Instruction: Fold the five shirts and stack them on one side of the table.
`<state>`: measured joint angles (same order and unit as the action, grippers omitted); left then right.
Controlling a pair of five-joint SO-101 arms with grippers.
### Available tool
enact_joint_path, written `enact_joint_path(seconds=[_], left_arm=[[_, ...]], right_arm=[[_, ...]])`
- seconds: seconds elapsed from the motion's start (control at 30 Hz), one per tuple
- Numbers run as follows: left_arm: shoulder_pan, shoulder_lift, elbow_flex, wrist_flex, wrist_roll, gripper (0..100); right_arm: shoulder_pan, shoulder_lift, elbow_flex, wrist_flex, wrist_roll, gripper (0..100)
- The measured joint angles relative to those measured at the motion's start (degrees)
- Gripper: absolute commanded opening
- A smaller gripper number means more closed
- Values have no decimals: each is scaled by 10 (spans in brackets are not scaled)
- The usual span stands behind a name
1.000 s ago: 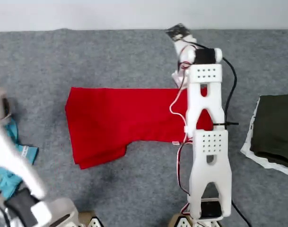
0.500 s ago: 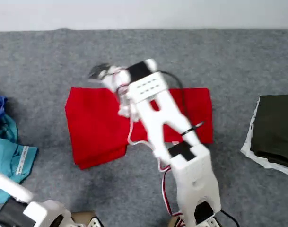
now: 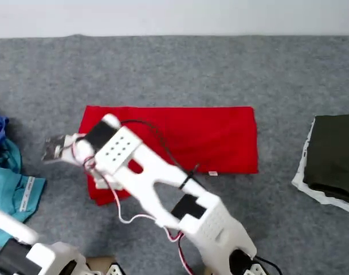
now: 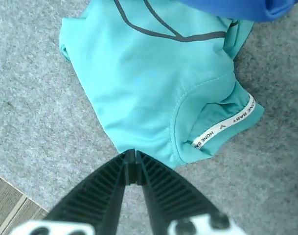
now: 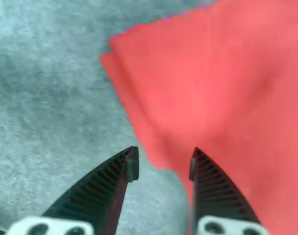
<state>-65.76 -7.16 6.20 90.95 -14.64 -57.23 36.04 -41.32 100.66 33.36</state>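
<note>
Two shirts look finished and stacked at the right edge of the grey felt table (image 3: 174, 69): a dark green shirt (image 3: 334, 157) on top of a white shirt (image 3: 305, 183).

The red shirt (image 3: 208, 137) lies mid-table, folded into a long band. Its left end is untidy, with a lower layer poking out on the near side.

The right gripper (image 5: 162, 164) is above that left end with its claw moderately wide and nothing held. One fingertip is over felt, the other over red cloth.

The left gripper (image 4: 131, 169) is over the near edge of the teal shirt (image 4: 144, 83) at the table's left, beside a blue garment (image 4: 227, 7). Its claw is closed tip to tip, with no cloth visibly pinched.

My read is that the step in hand is tidying the left end of the red shirt. The next move calls for the right arm to drop, pinch the near corner at the left end, adjust it briefly and let go. The main risk is grabbing only the top layer. Teal and blue haven't been started.
</note>
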Motion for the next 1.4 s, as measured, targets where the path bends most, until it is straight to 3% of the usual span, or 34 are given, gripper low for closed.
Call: enact_joint_path(seconds=[0.37, 0.67, 1.0, 1.4], left_arm=[[0, 0, 0, 0, 0, 6], [0, 0, 0, 0, 0, 6], [30, 0, 20, -3, 0, 6], [47, 0, 24, -12, 0, 6]], right_arm=[[-29, 116, 0, -69, -6, 196], [-13, 131, 0, -130, -7, 10], [17, 132, -7, -128, -8, 10], [102, 141, -161, -90, 11, 10]])
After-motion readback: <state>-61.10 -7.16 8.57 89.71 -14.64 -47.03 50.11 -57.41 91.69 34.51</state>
